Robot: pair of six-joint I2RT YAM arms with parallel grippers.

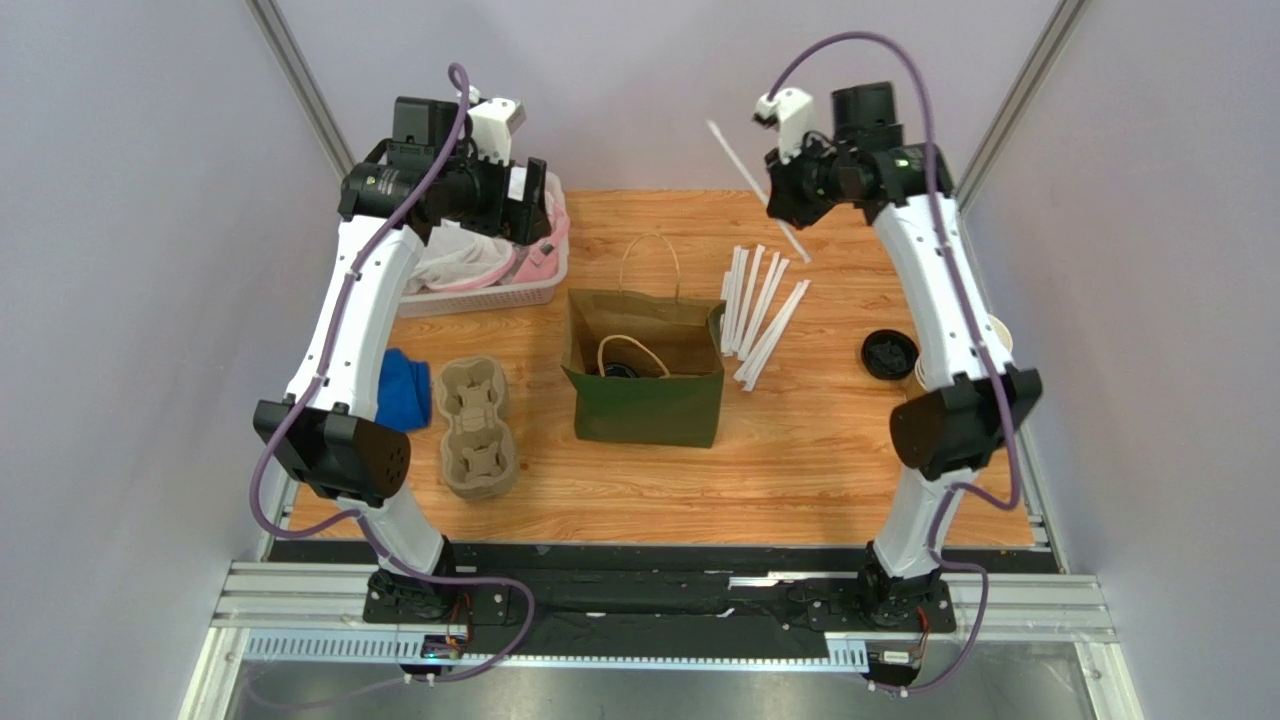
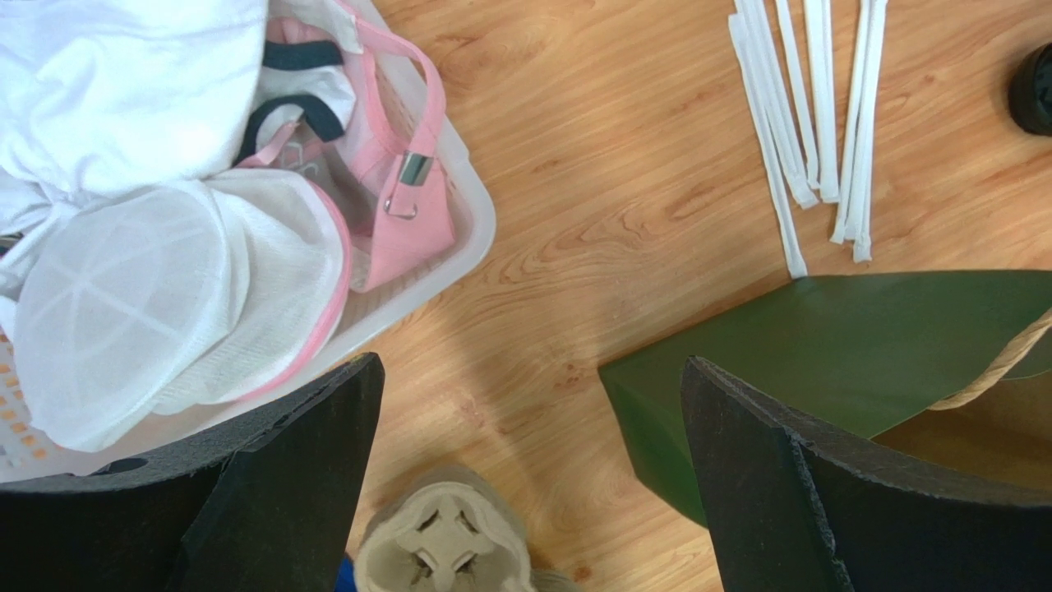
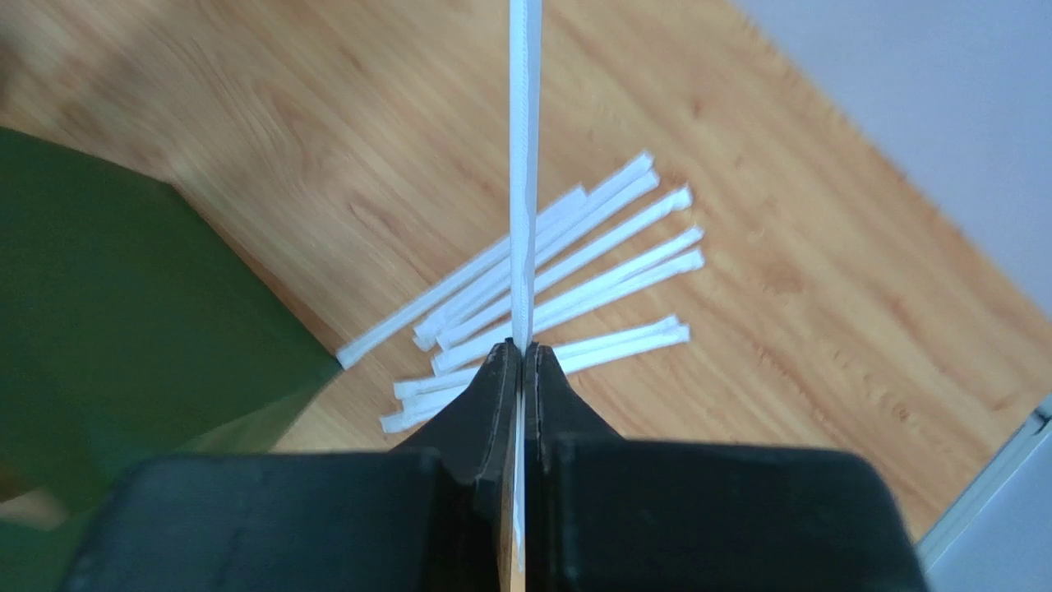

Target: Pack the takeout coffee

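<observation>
While right of the green bag (image 1: 646,413), clamps a wrapped straw (image 3: 524,185) in the right gripper (image 3: 519,352). Holds the left gripper (image 2: 531,370) open left of it. Shows unlidded cups farther right.

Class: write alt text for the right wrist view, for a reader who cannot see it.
The right gripper is shut on a wrapped straw that runs straight up the frame. Beneath it, more straws lie loose on the wooden table, with a green bag at the left.
</observation>
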